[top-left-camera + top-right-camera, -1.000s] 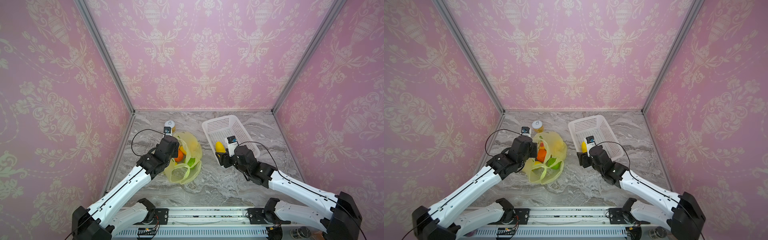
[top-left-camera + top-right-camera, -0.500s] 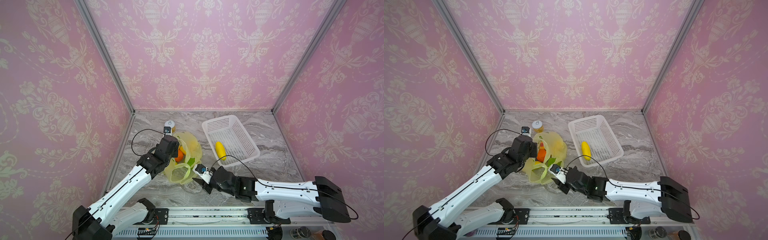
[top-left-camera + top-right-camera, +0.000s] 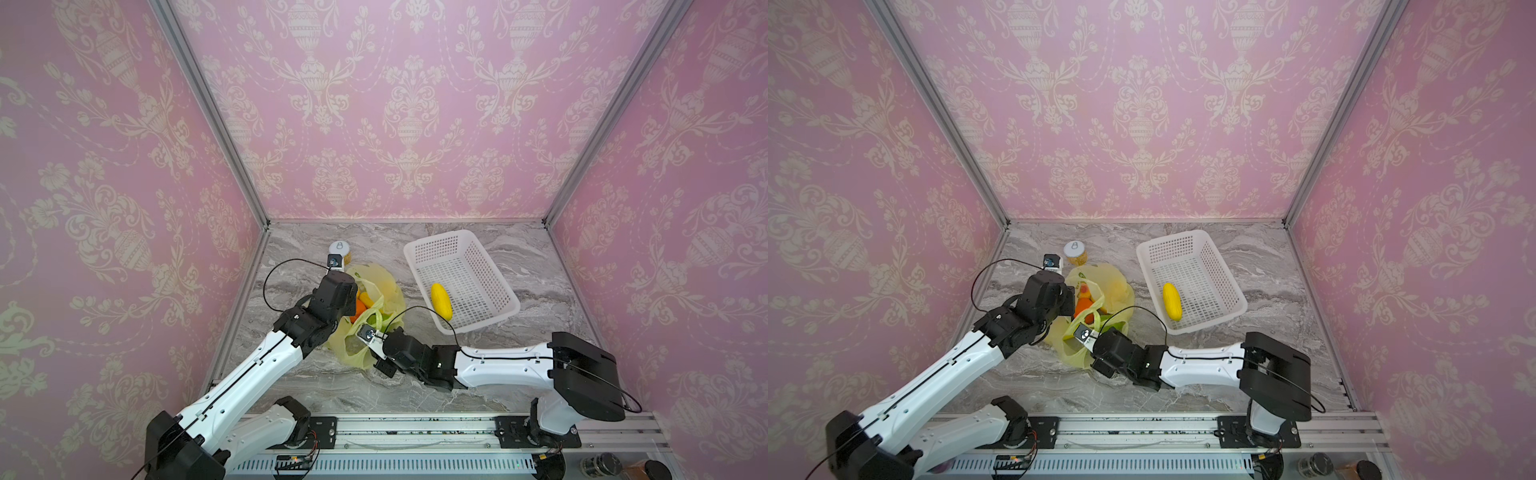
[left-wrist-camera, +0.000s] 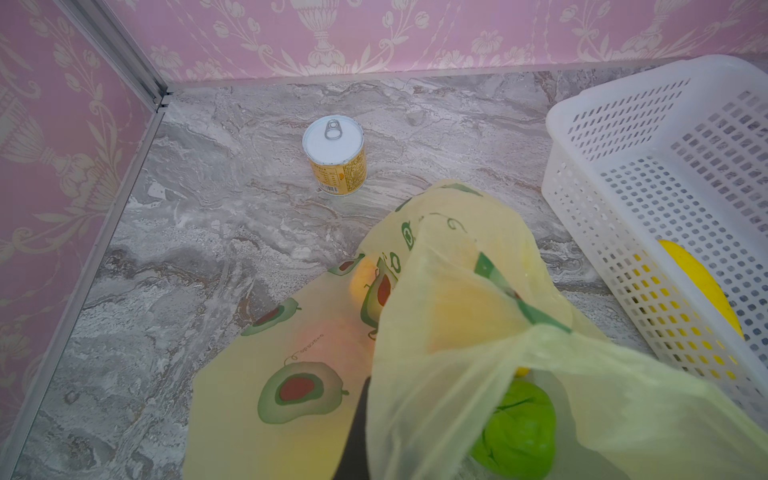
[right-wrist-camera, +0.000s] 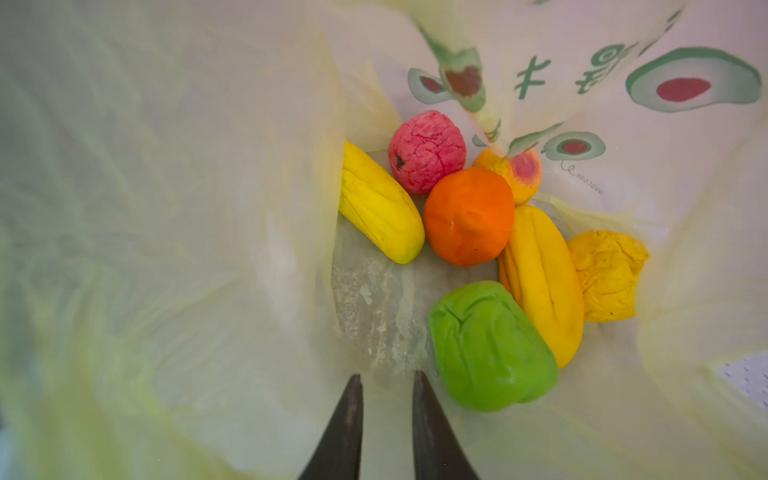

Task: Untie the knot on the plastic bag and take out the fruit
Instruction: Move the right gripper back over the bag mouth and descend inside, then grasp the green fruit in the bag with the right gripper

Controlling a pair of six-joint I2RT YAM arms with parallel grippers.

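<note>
Right wrist view puts my right pincer (image 5: 386, 388), tips narrowly apart and empty, inside the thin yellow-green plastic bag (image 5: 166, 208), whose rim my closed left pincer (image 4: 365, 415) holds up; the glossy green bumpy fruit (image 5: 490, 345) lies just beside the right tips. I should spread wider, then close gently across it without snagging film. Small green print (image 4: 309, 338) on the bag reads "avocado".

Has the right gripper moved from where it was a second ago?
Yes. The right gripper has swung from the white basket leftward and nearer, into the plastic bag's open mouth.
</note>
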